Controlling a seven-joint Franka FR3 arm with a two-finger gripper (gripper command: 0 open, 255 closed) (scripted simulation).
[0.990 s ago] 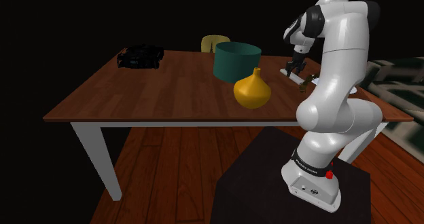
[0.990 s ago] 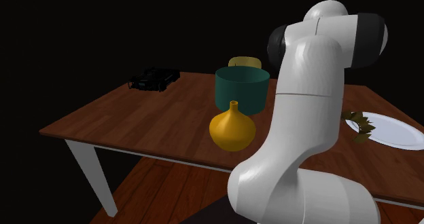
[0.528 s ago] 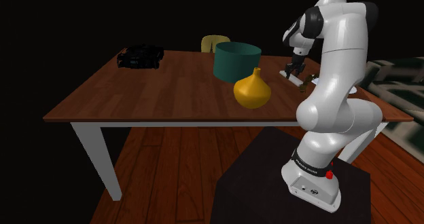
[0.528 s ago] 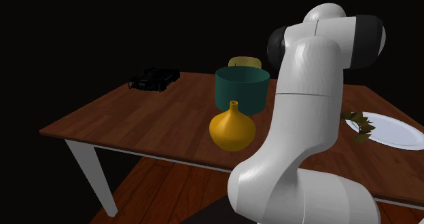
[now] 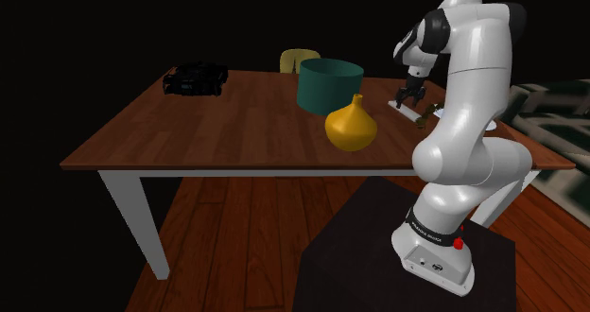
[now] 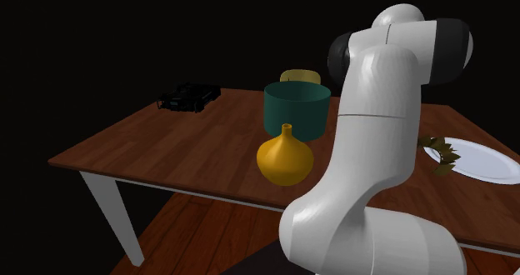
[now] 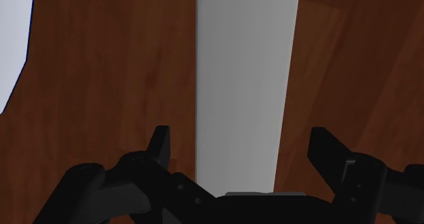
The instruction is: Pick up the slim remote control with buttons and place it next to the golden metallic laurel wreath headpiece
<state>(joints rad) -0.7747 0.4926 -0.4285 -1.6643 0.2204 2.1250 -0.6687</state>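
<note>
In the shoulder view the white arm point(image 5: 468, 121) is rising from its dark stand point(image 5: 378, 253) and bending down over the far right part of the wooden table point(image 5: 189, 130). The black gripper point(image 5: 412, 96) is hanging just above the pale remote point(image 5: 401, 103), which is lying flat on the tabletop just beside the small gold-brown wreath point(image 5: 431, 112) at that view's right. A teal pot point(image 5: 331, 83) and a yellow gourd-shaped vase point(image 5: 351, 126) are standing near the middle of the table, and a black object point(image 5: 197, 78) is sitting at the far left corner, well apart from the rest. In the second exterior view the arm point(image 6: 367, 148) is blocking the spot where the gripper is working. To its right the wreath point(image 6: 440, 152) is lying at the edge of a white plate point(image 6: 483, 161), while the teal pot point(image 6: 294, 111), the vase point(image 6: 285, 158) and the black object point(image 6: 190, 96) are standing across the table to the left. In the wrist view the remote point(image 7: 244, 73) is showing as a plain grey-white strip running lengthwise away from the gripper point(image 7: 243, 151). The two black fingers point(image 7: 162, 144) are standing wide apart, one on each side of it with brown table point(image 7: 109, 87) showing in each gap, so they are touching nothing, and a corner of the plate point(image 7: 12, 39) is peeking in beyond the finger on that side
</note>
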